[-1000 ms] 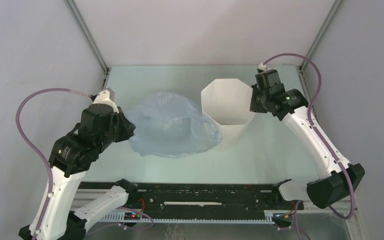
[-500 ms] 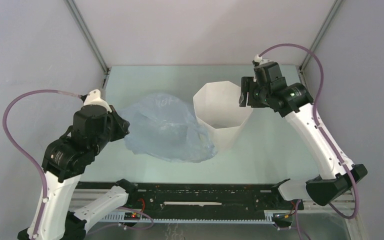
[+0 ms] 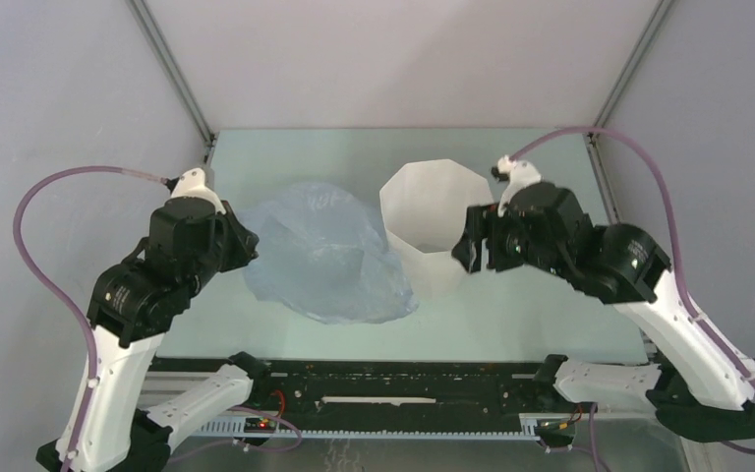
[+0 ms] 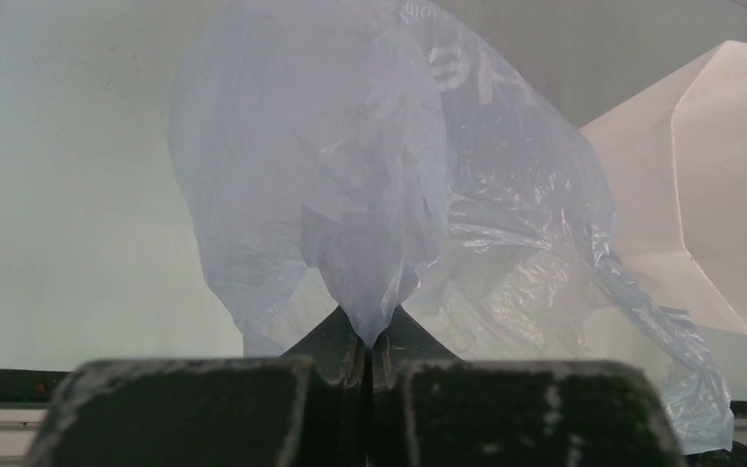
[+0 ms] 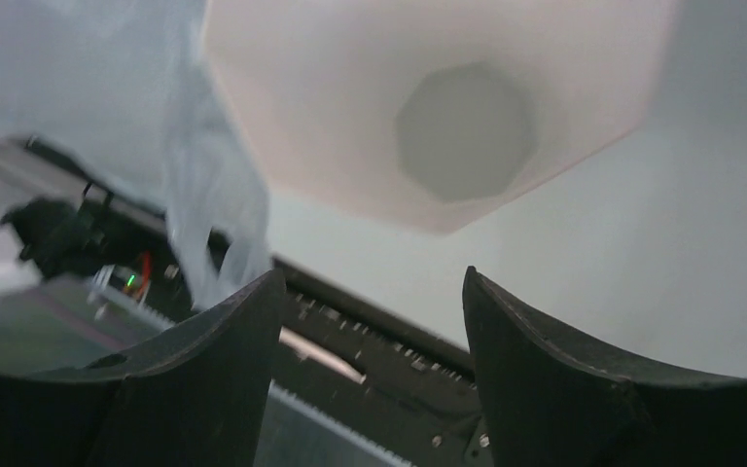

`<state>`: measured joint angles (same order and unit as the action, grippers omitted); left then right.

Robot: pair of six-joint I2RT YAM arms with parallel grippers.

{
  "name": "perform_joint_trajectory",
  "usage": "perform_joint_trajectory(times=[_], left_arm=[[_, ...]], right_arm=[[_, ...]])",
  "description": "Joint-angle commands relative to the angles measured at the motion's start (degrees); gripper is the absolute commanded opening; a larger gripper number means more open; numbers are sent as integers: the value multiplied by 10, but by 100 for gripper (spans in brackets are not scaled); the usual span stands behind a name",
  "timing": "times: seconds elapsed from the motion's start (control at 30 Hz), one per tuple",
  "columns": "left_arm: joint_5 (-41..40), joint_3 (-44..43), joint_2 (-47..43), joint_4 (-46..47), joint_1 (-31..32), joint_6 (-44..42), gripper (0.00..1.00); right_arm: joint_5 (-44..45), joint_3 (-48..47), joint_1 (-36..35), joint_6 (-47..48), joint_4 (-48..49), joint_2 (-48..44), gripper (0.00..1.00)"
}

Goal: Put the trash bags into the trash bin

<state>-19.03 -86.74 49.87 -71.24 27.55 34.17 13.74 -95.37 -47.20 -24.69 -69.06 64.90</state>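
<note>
Bag (image 3: 324, 256) of wrinkly glossy film beside faceted white bin (image 3: 428, 270)

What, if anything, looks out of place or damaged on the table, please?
Nothing stands out. The tall white faceted plastic bin stands upright and empty; the translucent pale-blue film bag lies crumpled against its side, one fold pinched in the left hand.

The bag (image 3: 326, 258), thin pale-blue translucent film, is lying in a puffed, glossy, wrinkled heap just left of the bin (image 3: 435, 275), its right edge resting against the bin's lower wall. The white, faceted bin is standing upright, its mouth facing up.
</note>
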Motion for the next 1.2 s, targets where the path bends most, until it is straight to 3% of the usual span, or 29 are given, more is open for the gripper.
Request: perform_joint_trajectory(times=[0.0, 0.2, 0.37, 0.5, 0.87, 1.17], left_arm=[[23, -16, 12, 23, -4, -15, 0], [45, -16, 19, 21, -4, -18, 0], [45, -14, 12, 17, -5, -24, 0], [50, -15, 10, 18, -5, -25, 0], [51, -26, -2, 25, -5, -12, 0], [47, -22, -12, 22, -5, -1, 0]], right_arm=[[-35, 111, -95, -114, 117, -60, 76], [7, 170, -222, -125, 203, -42, 77], [65, 174, -267, -96, 233, 43, 79], [125, 169, -269, -85, 252, 99, 81], [79, 169, -265, -42, 353, 206, 80], [116, 172, -286, 6, 323, 169, 82]])
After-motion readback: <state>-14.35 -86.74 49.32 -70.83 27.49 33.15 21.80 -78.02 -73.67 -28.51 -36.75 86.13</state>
